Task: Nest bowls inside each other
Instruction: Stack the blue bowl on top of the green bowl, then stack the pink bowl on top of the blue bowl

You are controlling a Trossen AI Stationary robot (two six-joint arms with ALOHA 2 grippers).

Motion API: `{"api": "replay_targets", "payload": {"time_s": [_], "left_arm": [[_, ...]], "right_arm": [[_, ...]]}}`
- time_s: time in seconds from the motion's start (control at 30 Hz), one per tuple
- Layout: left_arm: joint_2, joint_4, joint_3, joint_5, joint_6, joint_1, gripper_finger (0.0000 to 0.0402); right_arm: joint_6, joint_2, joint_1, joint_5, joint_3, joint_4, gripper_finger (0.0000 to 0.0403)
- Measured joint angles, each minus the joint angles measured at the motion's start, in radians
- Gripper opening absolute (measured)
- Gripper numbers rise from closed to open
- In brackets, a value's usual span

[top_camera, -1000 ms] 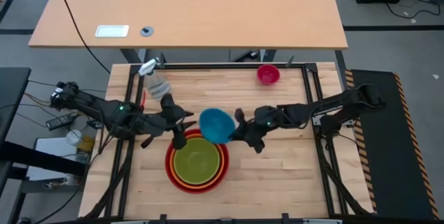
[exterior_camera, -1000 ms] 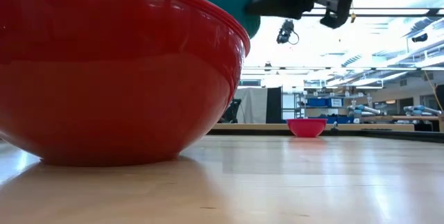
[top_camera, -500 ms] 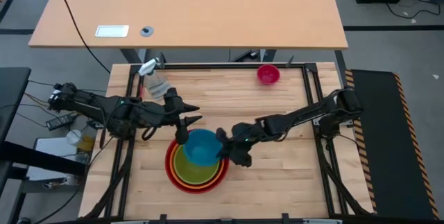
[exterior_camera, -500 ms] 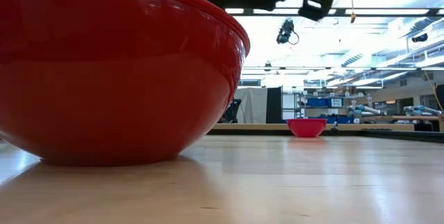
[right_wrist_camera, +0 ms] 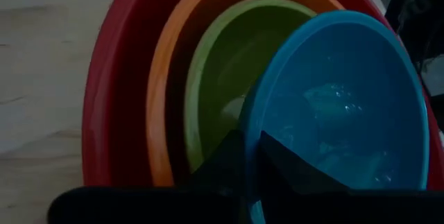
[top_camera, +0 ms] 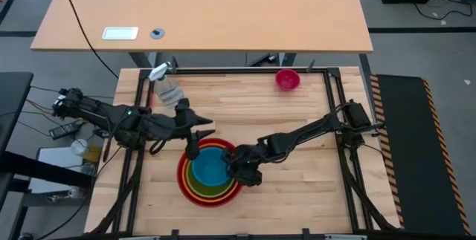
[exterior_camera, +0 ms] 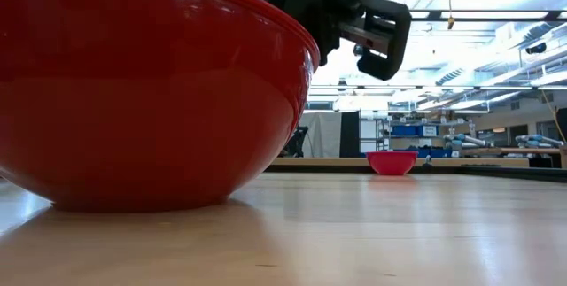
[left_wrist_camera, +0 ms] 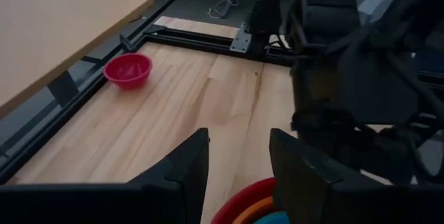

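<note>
A red bowl (top_camera: pixel 183 183) near the table's front holds an orange bowl (right_wrist_camera: pixel 163 106) and a green bowl (right_wrist_camera: pixel 215 92). The blue bowl (top_camera: pixel 210 167) sits inside the green one, opening up, with my right gripper (top_camera: pixel 236 167) shut on its rim. The red bowl's side (exterior_camera: pixel 151 91) hides the blue bowl in the low view. My left gripper (top_camera: pixel 204 128) hovers open just beyond the stack's far-left rim, holding nothing. The small pink bowl (top_camera: pixel 288 79) stands on its base at the far right. My right gripper pinches the blue bowl's rim (right_wrist_camera: pixel 251 123) on the side toward the table's right edge, one finger inside the bowl and one outside. The fingers slant down from the right. The bowl sits within the green bowl; whether its base rests there is hidden.
A clear spray bottle (top_camera: pixel 165 84) stands at the table's far left, close behind my left arm. A black metal frame (top_camera: pixel 238 70) runs along the table's edges. Bare wood lies between the stack and the pink bowl (left_wrist_camera: pixel 127 69).
My right gripper has gone down and toward the table's near-left with the blue bowl. The bowl was tilted in the air beside the stack's far-right rim; now it sits opening up inside the green bowl.
</note>
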Motion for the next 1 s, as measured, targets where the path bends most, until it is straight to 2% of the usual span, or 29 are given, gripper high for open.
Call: {"api": "replay_targets", "payload": {"time_s": [0.13,0.3,0.53,0.77,1.0], "left_arm": [[0.0,0.008,0.0,0.0,-0.038,0.001,0.0157],[0.0,0.007,0.0,-0.003,-0.071,0.001,0.0172],[-0.001,0.005,0.0,0.0,-0.091,0.001,0.0202],[-0.001,-0.024,-0.001,0.032,-0.081,0.001,0.0208],[-0.001,-0.033,-0.001,0.032,-0.082,0.001,0.0208]], "right_arm": [[0.038,-0.001,0.001,-0.025,0.001,-0.001,0.0045],[0.063,-0.005,0.001,-0.036,0.001,0.0,0.0083],[0.068,-0.025,0.01,0.066,0.001,-0.002,0.0145],[0.069,-0.12,0.001,0.208,0.002,-0.038,0.0157],[0.183,-0.196,-0.08,0.507,0.002,-0.205,0.0158]]}}
